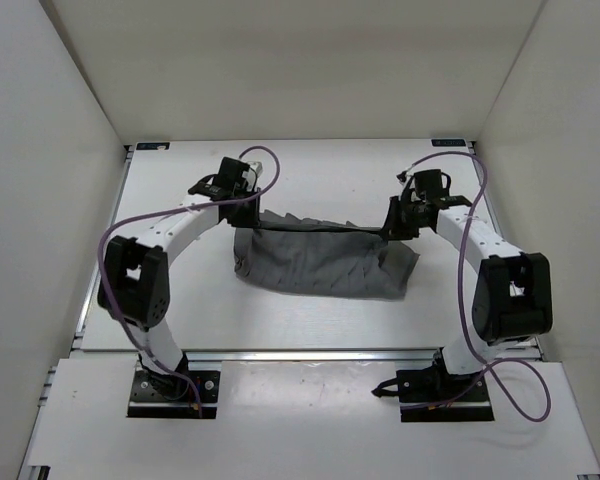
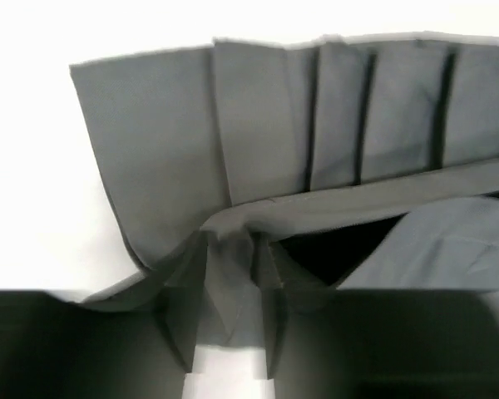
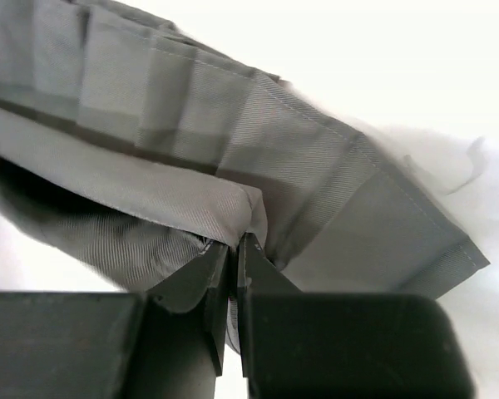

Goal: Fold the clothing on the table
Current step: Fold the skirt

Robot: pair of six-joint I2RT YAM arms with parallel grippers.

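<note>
A mid-grey pleated skirt of soft woven cloth (image 3: 316,158) shows a fine matt twill texture with crisp pressed folds. The flat white rectangular tabletop (image 1: 280,320) is smooth and matt, edged at six o'clock by a dull silvery metal rail (image 1: 310,353).

No legible text, label, brand, number or sign on anything in view.

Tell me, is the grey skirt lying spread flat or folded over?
Folded over: the skirt is doubled, its waistband lying across the pleats in both wrist views.
</note>
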